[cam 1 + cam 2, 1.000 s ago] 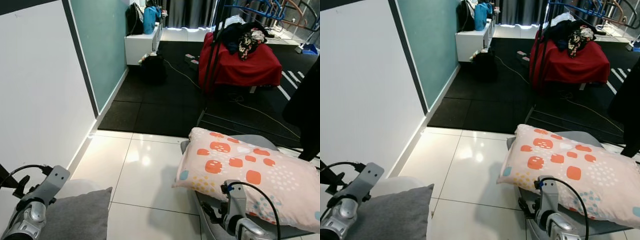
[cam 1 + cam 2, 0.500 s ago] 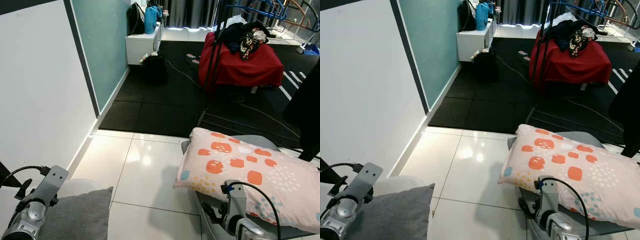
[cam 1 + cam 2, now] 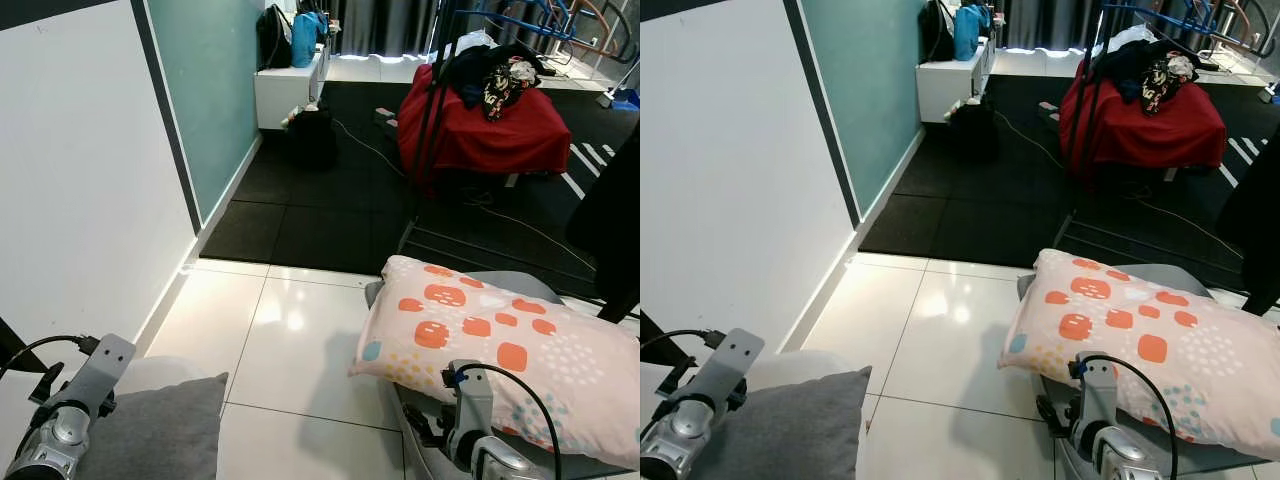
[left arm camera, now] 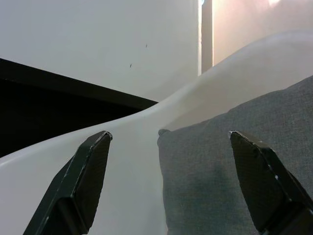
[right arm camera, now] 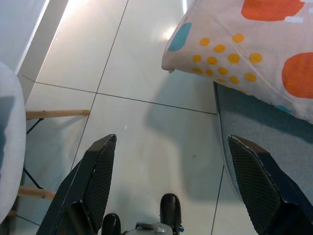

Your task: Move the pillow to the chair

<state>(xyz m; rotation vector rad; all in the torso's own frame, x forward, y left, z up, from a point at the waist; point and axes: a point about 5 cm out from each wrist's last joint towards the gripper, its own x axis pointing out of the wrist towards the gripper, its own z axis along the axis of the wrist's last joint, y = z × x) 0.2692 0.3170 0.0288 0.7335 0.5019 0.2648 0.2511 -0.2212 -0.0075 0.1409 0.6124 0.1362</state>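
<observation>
Patterned pillow (image 3: 500,355) on grey seat (image 3: 500,282)

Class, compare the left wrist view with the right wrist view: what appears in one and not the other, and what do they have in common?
Left wrist view alone: a grey cushion lying on a white chair seat, with a white wall behind.

Right wrist view alone: the patterned pillow overhanging a grey seat, glossy floor tiles and wooden chair legs.

Shared: each looks between two spread black fingers, so the left tool and right tool are open and holding nothing.
</observation>
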